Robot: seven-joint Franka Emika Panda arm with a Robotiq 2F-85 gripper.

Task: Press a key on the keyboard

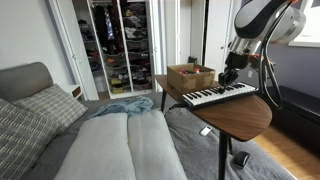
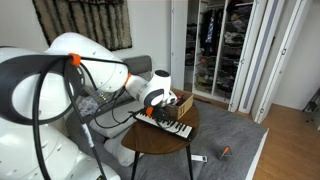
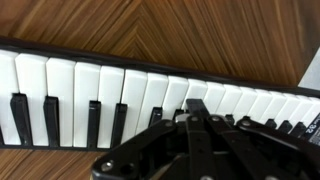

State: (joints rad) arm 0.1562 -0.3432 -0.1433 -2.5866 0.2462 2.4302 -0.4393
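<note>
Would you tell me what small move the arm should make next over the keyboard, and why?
Probably ease straight up: in the wrist view the gripper, fingers together, sits over a white key of the keyboard, and the fingertips are already down at the keys.

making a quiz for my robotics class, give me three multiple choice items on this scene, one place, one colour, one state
1. Where does the keyboard lie? A on a shelf; B on the round wooden table; C on a chair.
2. What colour is the box beside it? A brown; B blue; C white.
3. How is the hand? A shut, over the white keys; B clamped on the box; C wide open.
Answers: B, both exterior views show it on the tabletop; A, its sides are brown; A, the wrist view shows it closed above the keys.
</note>
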